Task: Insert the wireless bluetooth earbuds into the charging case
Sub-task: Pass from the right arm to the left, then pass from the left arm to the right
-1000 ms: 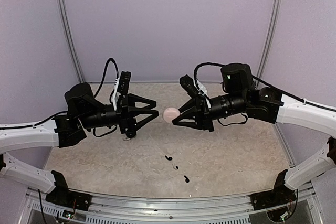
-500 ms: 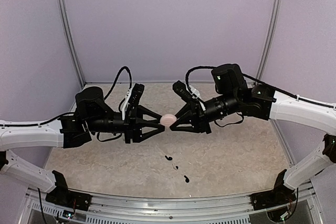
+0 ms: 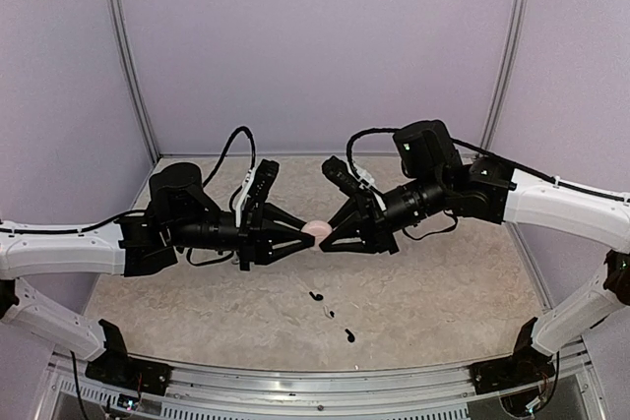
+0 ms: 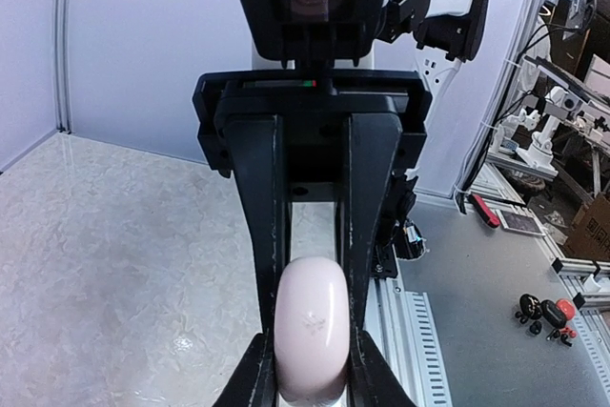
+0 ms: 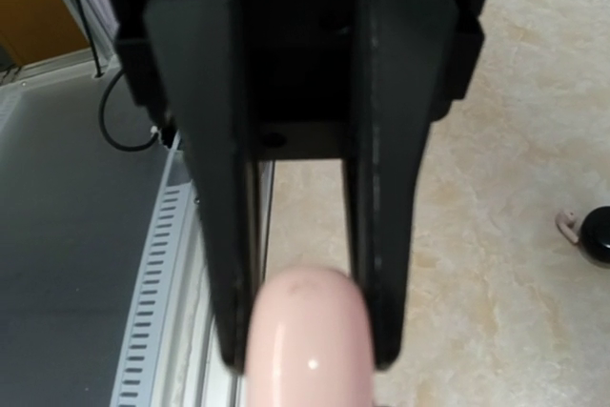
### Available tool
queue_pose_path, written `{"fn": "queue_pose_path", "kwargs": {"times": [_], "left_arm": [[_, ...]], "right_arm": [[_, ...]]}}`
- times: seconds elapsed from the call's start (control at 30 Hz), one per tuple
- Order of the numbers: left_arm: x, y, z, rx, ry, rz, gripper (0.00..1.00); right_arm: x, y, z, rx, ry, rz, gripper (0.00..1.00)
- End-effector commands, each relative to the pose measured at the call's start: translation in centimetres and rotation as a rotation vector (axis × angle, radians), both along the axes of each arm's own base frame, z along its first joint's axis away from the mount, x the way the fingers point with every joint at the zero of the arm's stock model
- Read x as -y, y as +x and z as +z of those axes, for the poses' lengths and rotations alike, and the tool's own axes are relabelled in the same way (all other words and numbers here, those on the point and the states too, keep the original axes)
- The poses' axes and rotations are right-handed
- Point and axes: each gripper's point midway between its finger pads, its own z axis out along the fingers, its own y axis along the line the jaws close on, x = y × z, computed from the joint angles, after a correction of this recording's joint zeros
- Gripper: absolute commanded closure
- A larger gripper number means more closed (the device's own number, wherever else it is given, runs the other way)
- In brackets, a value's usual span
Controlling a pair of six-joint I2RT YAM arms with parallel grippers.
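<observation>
Marbled tabletop (image 3: 443, 292), earbuds (image 3: 315, 296), pink object (image 4: 311, 331), faint emblem (image 4: 313, 323), perhaps floral

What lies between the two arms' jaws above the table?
A pale pink oval object, seen in the top view, with both sets of jaws around it.

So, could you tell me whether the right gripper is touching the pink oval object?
Touching: left wrist view shows right gripper fingers flush against both sides of the pink oval object.

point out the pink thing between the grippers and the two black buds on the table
pink object (image 4: 312, 331), left wrist view, middle of its facing side
far black bud (image 3: 315, 295), top view, its body
near black bud (image 3: 349, 334), top view, its body
</observation>
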Motion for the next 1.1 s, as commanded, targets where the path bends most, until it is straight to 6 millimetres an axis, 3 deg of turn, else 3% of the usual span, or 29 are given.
{"fn": "queue_pose_path", "kwargs": {"times": [0.0,0.17,0.2,0.27,0.3,0.4,0.8,1.07], "left_arm": [[0.6,-1.0,2.0,0.045,-0.052,-0.05,0.79],[0.5,-1.2,2.1,0.048,-0.057,-0.058,0.89],[0.4,-1.3,2.1,0.05,-0.062,-0.056,0.91],[0.2,-1.3,2.5,0.057,-0.083,-0.047,0.94],[0.1,-1.2,2.7,0.057,-0.094,-0.04,0.95],[-0.2,-1.1,3.5,0.066,-0.129,-0.022,0.97],[-0.5,-0.9,5.0,0.085,-0.197,0.004,0.99],[-0.6,-0.8,5.0,0.088,-0.205,0.017,1.0]], "right_arm": [[-0.6,-0.3,0.3,0.007,0.004,0.025,0.9],[-0.6,-0.2,0.3,0.009,0.006,0.018,0.89],[-0.5,-0.2,0.5,0.013,0.012,0.01,0.85],[-0.4,0.0,1.2,0.022,0.043,-0.008,0.64],[-0.4,0.1,1.5,0.024,0.06,-0.02,0.59],[-0.3,0.0,2.2,0.018,0.117,-0.039,0.53],[-0.4,-0.3,4.3,0.004,0.231,-0.034,0.57],[-0.5,-0.5,4.9,0.0,0.267,-0.023,0.69]]}}
